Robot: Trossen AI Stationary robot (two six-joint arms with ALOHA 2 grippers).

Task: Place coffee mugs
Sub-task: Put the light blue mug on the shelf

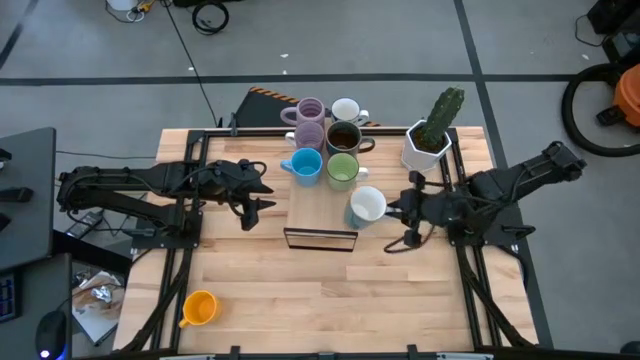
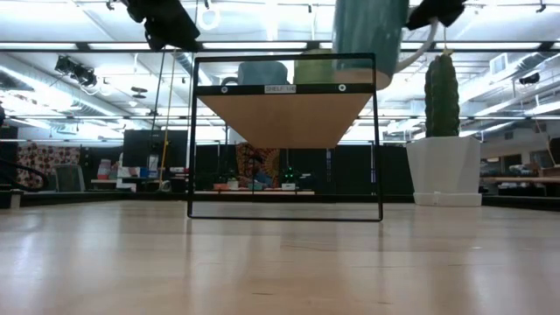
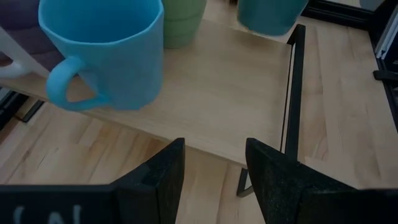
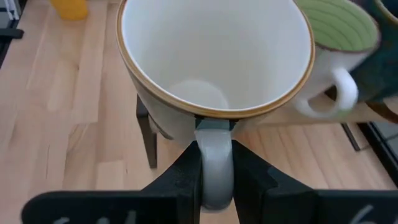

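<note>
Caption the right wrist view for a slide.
Right gripper holds a white mug by its handle above the shelf, beside the green mug.

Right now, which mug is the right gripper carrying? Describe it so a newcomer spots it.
On the wooden shelf mid-table, find its right front corner. The white mug hangs there, handle pinched by the right gripper. Unlike its neighbours, it is held and white inside.
</note>
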